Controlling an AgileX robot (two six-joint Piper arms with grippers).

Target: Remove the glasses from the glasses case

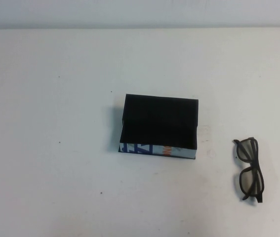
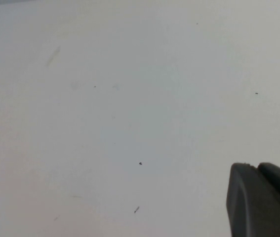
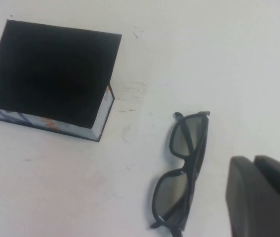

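Observation:
The glasses case (image 1: 158, 127) is a black box lying open in the middle of the white table, with its white printed strip toward me and its inside black and empty. It also shows in the right wrist view (image 3: 51, 79). The black-framed glasses (image 1: 250, 169) lie folded on the table to the right of the case, apart from it, and also show in the right wrist view (image 3: 181, 173). My right gripper (image 3: 253, 160) is shut and empty, above the table beside the glasses. My left gripper (image 2: 256, 168) is shut and empty over bare table. Neither gripper shows in the high view.
The white table (image 1: 56, 98) has a few small dark specks and faint scuff marks to the right of the case (image 3: 132, 94). A pale wall runs along the table's far edge (image 1: 140, 12).

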